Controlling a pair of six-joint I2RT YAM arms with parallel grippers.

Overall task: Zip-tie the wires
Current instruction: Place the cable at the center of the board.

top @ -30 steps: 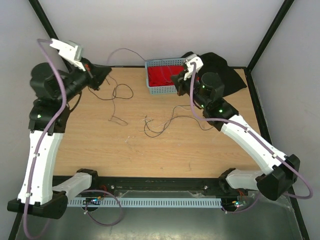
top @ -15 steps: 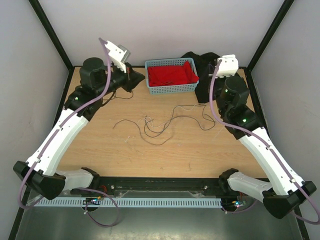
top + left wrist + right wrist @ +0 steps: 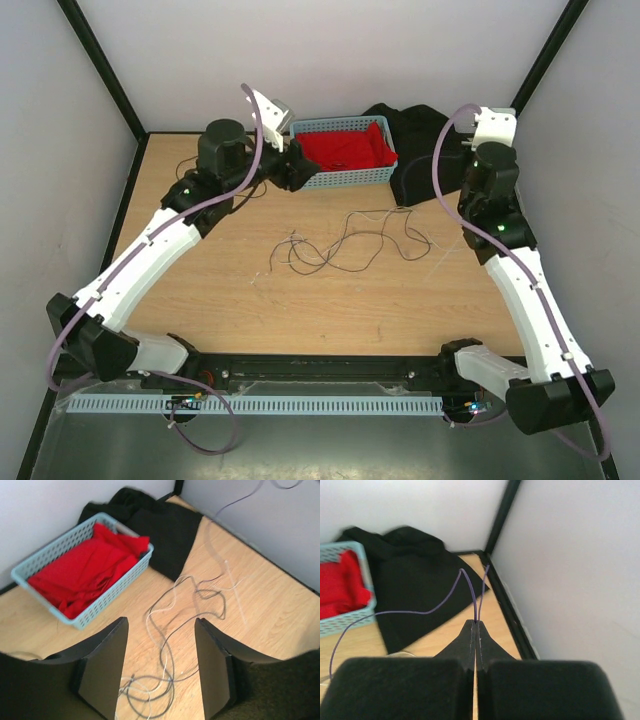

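Note:
The wires [image 3: 340, 245] lie in a loose dark tangle on the middle of the wooden table. In the left wrist view the wires [image 3: 170, 645] show on the table below and between my spread fingers. My left gripper [image 3: 160, 670] is open and holds nothing. It hovers by the basket's left end [image 3: 298, 172]. My right gripper [image 3: 476, 626] is shut on a thin purple-looking wire strand [image 3: 410, 611], which leaves the fingertips in two runs. That gripper is raised near the back right corner.
A light blue basket [image 3: 345, 180] of red cloth stands at the back, also in the left wrist view [image 3: 115, 592]. A black cloth [image 3: 415, 130] lies to its right. A pale thin strip [image 3: 235, 592] lies by the wires. Walls and a black frame post [image 3: 502, 515] close the corner.
My left arm has swung from the back left corner to the basket, and its gripper has opened. The right arm has swung to the back right corner, still shut. The wire tangle has stayed about where it was.

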